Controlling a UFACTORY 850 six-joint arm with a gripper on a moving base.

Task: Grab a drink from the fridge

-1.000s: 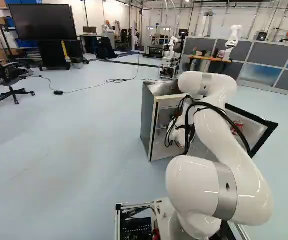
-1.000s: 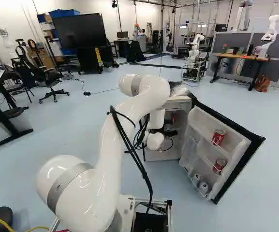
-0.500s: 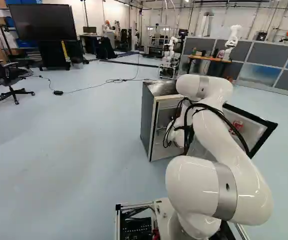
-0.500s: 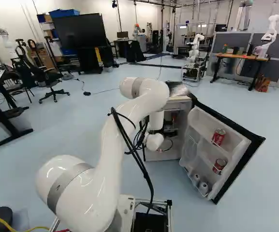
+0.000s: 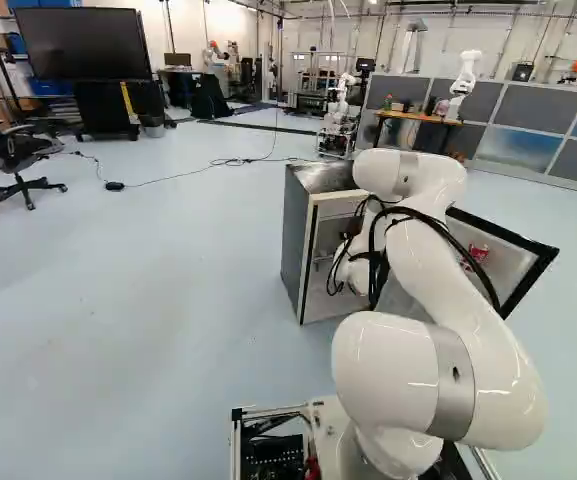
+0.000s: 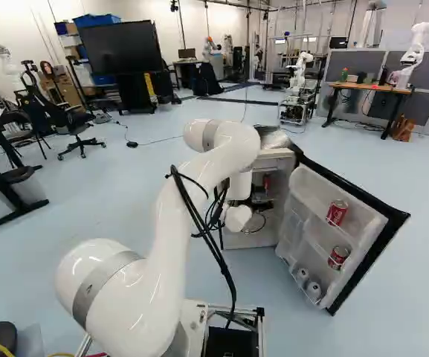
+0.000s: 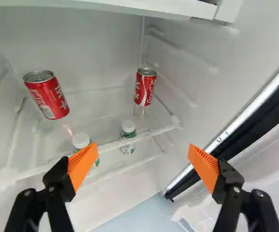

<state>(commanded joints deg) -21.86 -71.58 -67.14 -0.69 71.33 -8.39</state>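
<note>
Cans of drink are standing inside the fridge [image 5: 295, 240], where I'm counting two in the wrist view: one red can [image 7: 47, 96] is sitting toward a back corner of the glass shelf [image 7: 154, 133], and another red can [image 7: 145, 87] is sitting by the opposite back corner, on the hinge side. Both are standing well back from the shelf's front edge. Two small white-capped bottles [image 7: 128, 137] are showing nearer that edge, though I'm not telling for certain which level is carrying them. More cans [image 6: 337, 213] are resting in the racks of the door [image 6: 311, 199].

The door is standing wide open, so I'm counting the access part as done. My white arm [image 6: 233, 145] is bending down to the opening, and my gripper [image 7: 142, 149] is facing the shelf with its orange pads [image 7: 82, 165] spread wide, nothing between them. No drink is being held, so the grab itself is remaining.

I'm judging the task roughly half finished: choosing a can, reaching in over the front edge, bracketing it, closing, then drawing it clear of the fridge are all still waiting.
</note>
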